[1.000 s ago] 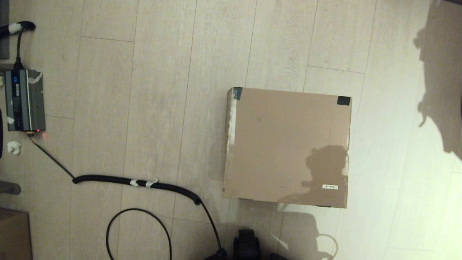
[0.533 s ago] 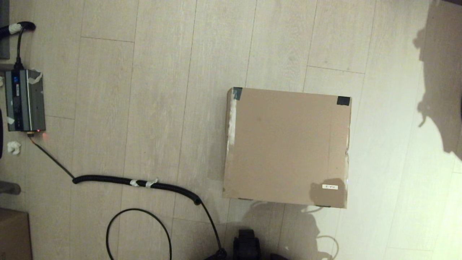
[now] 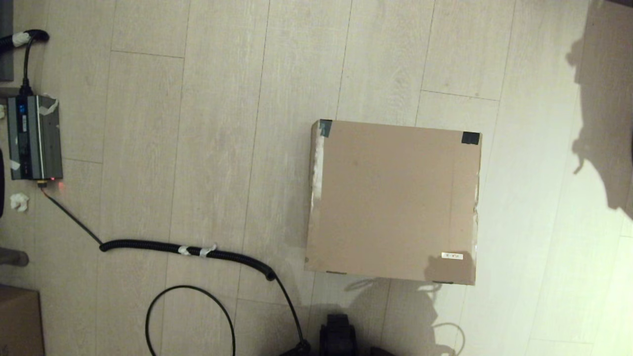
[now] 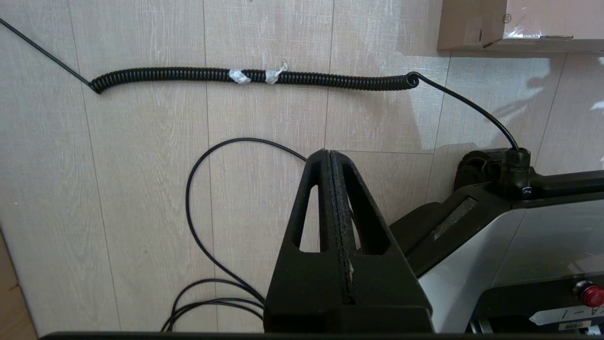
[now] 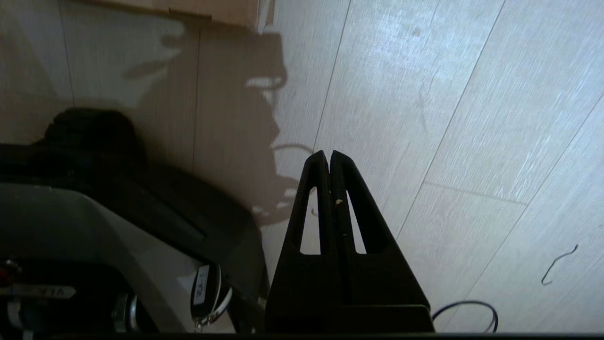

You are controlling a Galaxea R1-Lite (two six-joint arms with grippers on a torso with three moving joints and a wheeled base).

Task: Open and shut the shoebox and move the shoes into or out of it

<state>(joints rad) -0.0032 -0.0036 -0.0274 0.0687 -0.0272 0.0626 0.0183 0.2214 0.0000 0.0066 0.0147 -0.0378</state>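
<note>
Right gripper [image 5: 329, 158] and left gripper [image 4: 329, 156] pressed closed — shoebox [image 3: 393, 202] lies well ahead, lid down.

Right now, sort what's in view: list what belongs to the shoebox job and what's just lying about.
Job:
- shoebox, lid shut, on the floor
- left gripper, shut, holding nothing
- right gripper, shut, holding nothing
No shoes are visible.

Lying about:
- coiled cable
- grey power unit
- smaller cardboard box
- crumpled white scrap

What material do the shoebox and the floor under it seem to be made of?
The shoebox: apparently plain brown cardboard, matte, with frayed pale edges and dark tape patches at two corners. The floor: pale planks with wood grain and visible seams, possibly laminate; its faint sheen leaves this open.
</note>
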